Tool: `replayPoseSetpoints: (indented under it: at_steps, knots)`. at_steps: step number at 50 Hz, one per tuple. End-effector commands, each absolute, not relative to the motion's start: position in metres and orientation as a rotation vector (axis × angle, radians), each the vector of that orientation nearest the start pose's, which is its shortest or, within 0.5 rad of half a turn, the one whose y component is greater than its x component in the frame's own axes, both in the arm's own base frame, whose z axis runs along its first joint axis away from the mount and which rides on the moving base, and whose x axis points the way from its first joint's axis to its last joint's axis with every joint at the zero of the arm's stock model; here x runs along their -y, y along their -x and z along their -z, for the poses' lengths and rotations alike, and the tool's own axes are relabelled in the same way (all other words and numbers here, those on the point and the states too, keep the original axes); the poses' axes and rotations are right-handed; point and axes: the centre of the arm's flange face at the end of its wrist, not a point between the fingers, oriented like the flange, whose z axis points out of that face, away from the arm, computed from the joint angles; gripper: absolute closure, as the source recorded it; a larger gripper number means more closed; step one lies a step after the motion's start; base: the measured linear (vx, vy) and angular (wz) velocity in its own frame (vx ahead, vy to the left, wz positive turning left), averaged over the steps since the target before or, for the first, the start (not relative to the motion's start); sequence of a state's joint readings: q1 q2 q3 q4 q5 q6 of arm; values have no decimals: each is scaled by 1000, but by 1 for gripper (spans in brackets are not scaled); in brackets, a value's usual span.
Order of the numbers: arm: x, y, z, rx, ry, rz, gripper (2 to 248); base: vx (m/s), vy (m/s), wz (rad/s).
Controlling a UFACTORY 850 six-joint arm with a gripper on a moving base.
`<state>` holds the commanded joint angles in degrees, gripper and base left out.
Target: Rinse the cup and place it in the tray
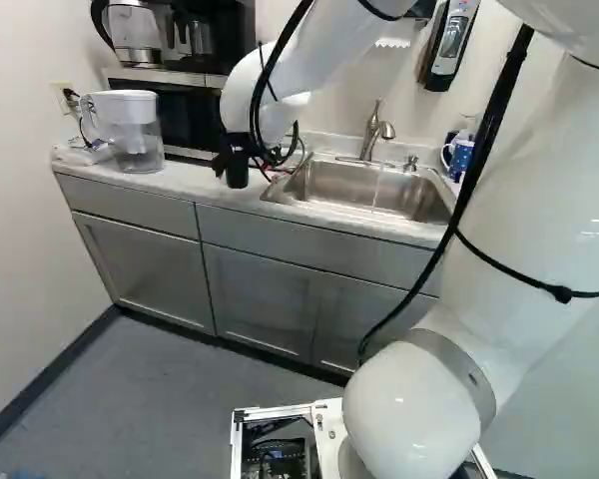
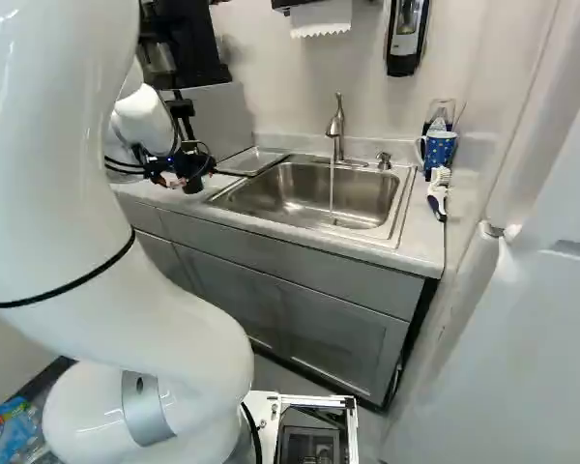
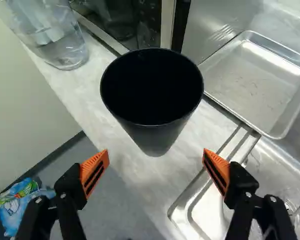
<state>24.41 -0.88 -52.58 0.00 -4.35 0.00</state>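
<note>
Your pale countertop point(image 2: 423, 244) crosses the left base view from the left edge to right of centre. On it, you have a clear pitcher point(image 1: 132, 135) with a white top at the upper left, and a dark appliance point(image 1: 185, 118) just to its right. Your black cup point(image 3: 152, 100) stands upright near the pitcher, with the metal tray point(image 3: 250, 80) beside the sink point(image 2: 365, 191). In the right base view, that sink is set in at the centre, its faucet point(image 2: 336, 137) behind; your blue mug point(image 2: 439, 150) and brush point(image 2: 437, 196) sit at upper right.
</note>
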Motion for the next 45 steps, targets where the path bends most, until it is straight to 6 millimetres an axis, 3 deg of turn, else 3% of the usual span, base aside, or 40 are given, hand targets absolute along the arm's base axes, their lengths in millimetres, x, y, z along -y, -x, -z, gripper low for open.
replayPoseSetpoints:
  at_steps: [28, 45]
  knots:
    - [-209, -446, -559, 562, 2526, 1380, 3, 0, 0, 0]
    - [-212, -449, -551, 551, 2461, 1466, 3, 0, 0, 0]
